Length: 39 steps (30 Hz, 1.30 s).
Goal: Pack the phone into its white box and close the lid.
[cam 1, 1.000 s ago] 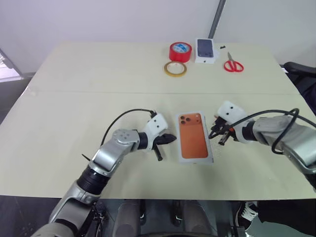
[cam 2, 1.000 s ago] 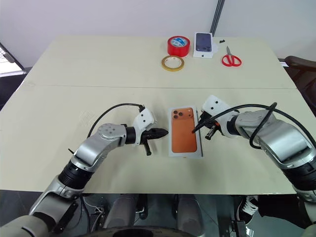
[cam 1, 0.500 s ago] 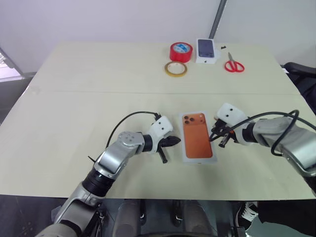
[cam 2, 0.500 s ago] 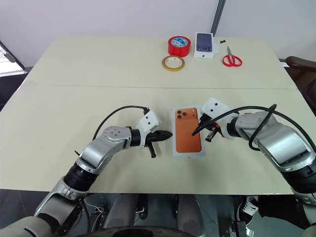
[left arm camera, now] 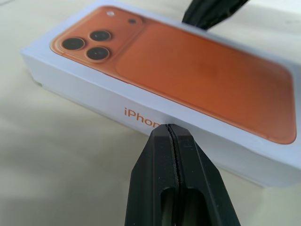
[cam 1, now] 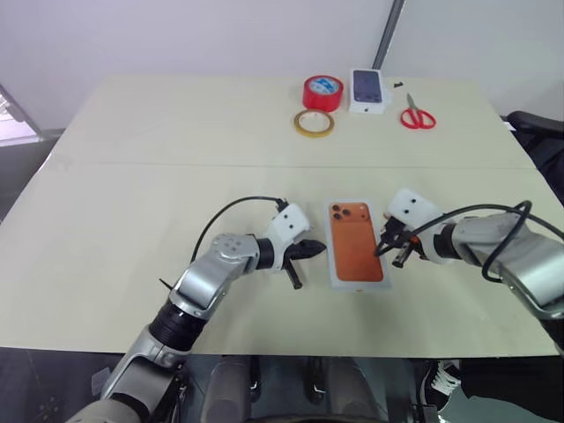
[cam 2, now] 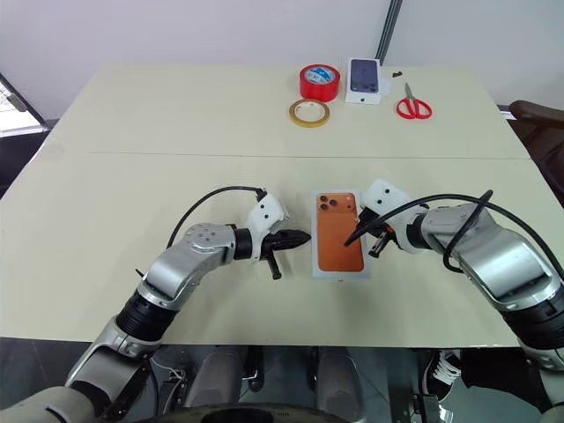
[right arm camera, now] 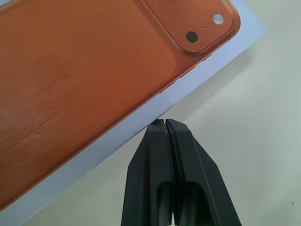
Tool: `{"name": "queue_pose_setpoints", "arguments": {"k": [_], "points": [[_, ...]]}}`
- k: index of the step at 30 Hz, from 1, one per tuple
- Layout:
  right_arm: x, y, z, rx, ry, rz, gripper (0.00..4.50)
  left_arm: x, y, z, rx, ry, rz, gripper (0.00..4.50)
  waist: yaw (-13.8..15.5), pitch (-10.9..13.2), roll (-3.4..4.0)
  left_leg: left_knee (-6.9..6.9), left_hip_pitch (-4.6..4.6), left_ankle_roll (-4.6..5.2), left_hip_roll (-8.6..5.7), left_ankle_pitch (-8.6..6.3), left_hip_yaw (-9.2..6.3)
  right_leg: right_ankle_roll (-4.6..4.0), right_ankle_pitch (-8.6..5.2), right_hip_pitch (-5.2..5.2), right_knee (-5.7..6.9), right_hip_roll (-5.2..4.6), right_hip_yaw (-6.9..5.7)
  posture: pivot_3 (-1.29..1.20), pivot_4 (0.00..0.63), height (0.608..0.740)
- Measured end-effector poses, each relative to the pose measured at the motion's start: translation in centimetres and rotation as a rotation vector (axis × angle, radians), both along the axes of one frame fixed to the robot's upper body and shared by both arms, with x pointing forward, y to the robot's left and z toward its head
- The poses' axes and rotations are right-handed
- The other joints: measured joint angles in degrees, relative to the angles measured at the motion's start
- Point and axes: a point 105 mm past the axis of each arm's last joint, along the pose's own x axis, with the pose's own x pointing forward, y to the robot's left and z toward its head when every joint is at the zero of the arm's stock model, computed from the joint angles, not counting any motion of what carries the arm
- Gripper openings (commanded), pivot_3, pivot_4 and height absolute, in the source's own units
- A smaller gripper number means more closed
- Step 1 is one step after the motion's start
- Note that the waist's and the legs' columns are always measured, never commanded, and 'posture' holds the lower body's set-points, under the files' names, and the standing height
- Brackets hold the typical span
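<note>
The white box [cam 1: 357,256] lies closed in the middle of the table. Its lid [left arm camera: 188,70] sits on it and bears an orange phone picture, with lettering on the side wall. The phone itself is hidden. My left gripper [cam 1: 319,250] is shut, and its tip [left arm camera: 169,128] stands right at the box's left side wall. On the other side my right gripper [cam 1: 382,250] is shut too, its tip [right arm camera: 163,123] against the lid's right edge. Neither gripper holds anything.
At the table's far edge stand a red tape roll [cam 1: 322,91], a yellow tape ring [cam 1: 313,122], a small white carton with a dark phone picture [cam 1: 368,91] and red scissors [cam 1: 417,116]. A seam crosses the table [cam 1: 132,211] behind the box.
The box has slid slightly to the right and turned straighter. My left gripper has followed it to the right, and the right gripper has stayed at its edge.
</note>
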Motion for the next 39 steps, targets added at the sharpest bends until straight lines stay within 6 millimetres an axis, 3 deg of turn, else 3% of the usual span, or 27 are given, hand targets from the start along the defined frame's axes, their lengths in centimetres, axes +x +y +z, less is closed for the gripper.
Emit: {"name": "queue_pose_setpoints", "arguments": {"k": [13,18,22,29,39], "points": [[-0.2,-0.4,-0.2,-0.018,-0.002,0.017,0.05,0.2,0.1,0.2,-0.009,-0.003,0.015,0.0,0.04,0.0,0.0,0.02,0.0,0.0,-0.02,0.0,0.0,0.06,0.03,0.0,0.01,0.0,0.0,0.0,0.15,0.736],[-0.4,-1.9,2.0,-0.004,-0.056,0.035,0.05,1.7,0.9,2.5,-0.104,-0.024,0.089,0.0,0.08,-0.01,-0.01,0.04,0.01,0.0,-0.02,0.0,-0.02,0.11,0.06,0.04,0.01,0.01,-0.01,0.0,0.15,0.736],[-2.3,-1.3,1.4,0.077,0.018,0.107,0.05,2.1,-0.1,3.5,-0.123,-0.039,0.072,0.0,0.15,-0.02,-0.03,0.05,0.02,0.0,-0.07,0.0,-0.02,0.15,0.06,0.08,0.01,0.01,-0.01,0.0,0.15,0.736],[-5.8,0.9,-0.6,0.142,0.133,0.211,0.05,2.2,-2.0,0.5,0.061,-0.049,0.021,0.0,0.08,-0.03,-0.05,0.06,0.09,0.0,-0.06,0.0,-0.05,0.06,0.01,0.13,0.02,0.03,-0.01,0.0,0.15,0.736],[-5.4,0.9,-1.3,0.137,0.116,0.142,0.05,2.6,-1.9,0.3,0.099,-0.059,0.045,0.0,0.0,-0.06,-0.09,-0.04,0.76,0.06,0.02,-0.07,-0.07,-0.04,-0.11,0.71,-0.13,0.0,-0.02,0.0,0.15,0.736]]}}
